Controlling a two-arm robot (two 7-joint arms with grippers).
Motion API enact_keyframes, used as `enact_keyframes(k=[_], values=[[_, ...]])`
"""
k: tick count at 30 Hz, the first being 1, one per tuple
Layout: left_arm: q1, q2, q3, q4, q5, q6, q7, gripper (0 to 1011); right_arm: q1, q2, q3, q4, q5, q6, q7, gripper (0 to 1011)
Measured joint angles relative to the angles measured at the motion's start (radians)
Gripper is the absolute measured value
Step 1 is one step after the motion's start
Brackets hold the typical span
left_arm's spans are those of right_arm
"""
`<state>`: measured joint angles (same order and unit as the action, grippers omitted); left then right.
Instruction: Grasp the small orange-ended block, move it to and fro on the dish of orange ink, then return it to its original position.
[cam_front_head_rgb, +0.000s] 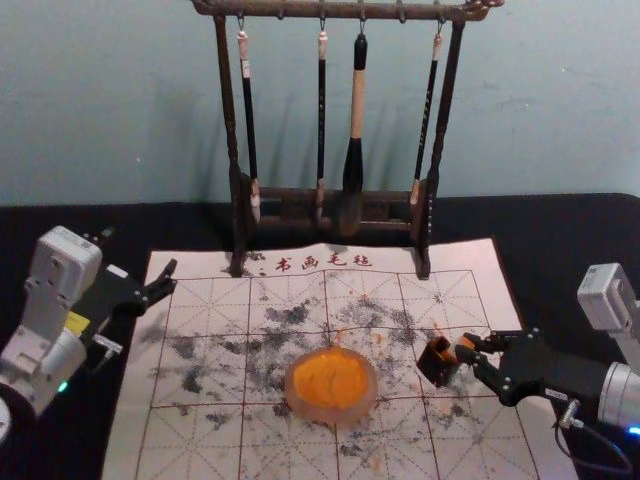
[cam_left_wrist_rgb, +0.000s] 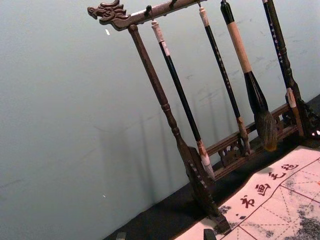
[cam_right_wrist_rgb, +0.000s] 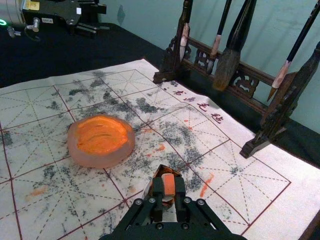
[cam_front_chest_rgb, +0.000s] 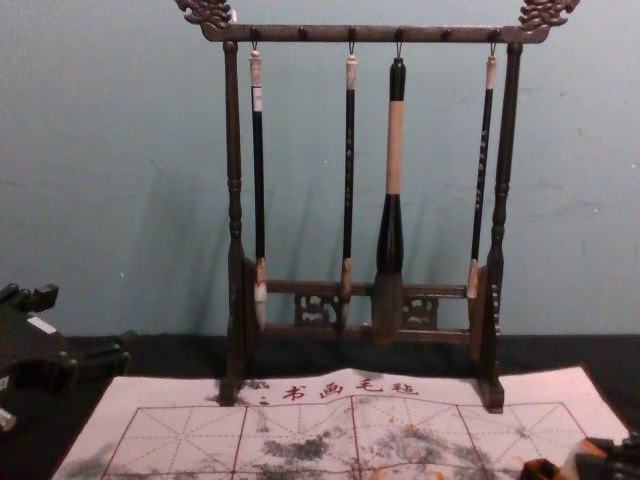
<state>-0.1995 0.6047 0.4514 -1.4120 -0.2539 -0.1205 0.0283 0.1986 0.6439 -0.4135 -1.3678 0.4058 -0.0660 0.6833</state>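
My right gripper (cam_front_head_rgb: 470, 352) is at the right of the mat, shut on the small orange-ended block (cam_front_head_rgb: 463, 344), beside a small dark open box (cam_front_head_rgb: 437, 362). In the right wrist view, the gripper (cam_right_wrist_rgb: 169, 192) has its fingers against both sides of the block (cam_right_wrist_rgb: 169, 184); the block's lower part stands within or just in front of the box (cam_right_wrist_rgb: 162, 171), I cannot tell which. The round dish of orange ink (cam_front_head_rgb: 331, 384) rests mid-mat, left of the box. My left gripper (cam_front_head_rgb: 142, 262) is parked at the left, open; its fingertips (cam_left_wrist_rgb: 165, 235) stand wide apart in the left wrist view.
A dark wooden rack (cam_front_head_rgb: 240, 180) with several hanging brushes stands at the mat's back edge, before the wall. The ink-stained calligraphy mat (cam_front_head_rgb: 215, 440) lies on a black-covered table (cam_front_head_rgb: 60, 225). In the chest view, the rack (cam_front_chest_rgb: 235, 200) rises behind the mat (cam_front_chest_rgb: 140, 395).
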Motion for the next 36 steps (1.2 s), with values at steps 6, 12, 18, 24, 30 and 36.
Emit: enact_keyframes(k=[6, 12, 18, 24, 30, 36], values=[[0.0, 0.0, 0.0, 0.0, 0.0, 0.0, 0.0, 1001, -0.002, 0.006, -0.002, -0.006, 0.002, -0.003, 0.005, 112], [0.0, 0.0, 0.0, 0.0, 0.0, 0.0, 0.0, 1001, -0.008, 0.016, -0.002, -0.024, 0.01, -0.004, 0.01, 111], [0.0, 0.0, 0.0, 0.0, 0.0, 0.0, 0.0, 1001, -0.017, 0.027, 0.005, -0.052, 0.02, -0.002, 0.007, 111], [0.0, 0.0, 0.0, 0.0, 0.0, 0.0, 0.0, 1001, -0.028, 0.042, 0.014, -0.079, 0.023, -0.002, -0.001, 111], [0.0, 0.0, 0.0, 0.0, 0.0, 0.0, 0.0, 1002, -0.038, 0.064, 0.032, -0.115, 0.019, -0.011, -0.014, 112], [0.0, 0.0, 0.0, 0.0, 0.0, 0.0, 0.0, 1001, -0.043, 0.073, 0.058, -0.15, 0.026, -0.023, -0.022, 111]])
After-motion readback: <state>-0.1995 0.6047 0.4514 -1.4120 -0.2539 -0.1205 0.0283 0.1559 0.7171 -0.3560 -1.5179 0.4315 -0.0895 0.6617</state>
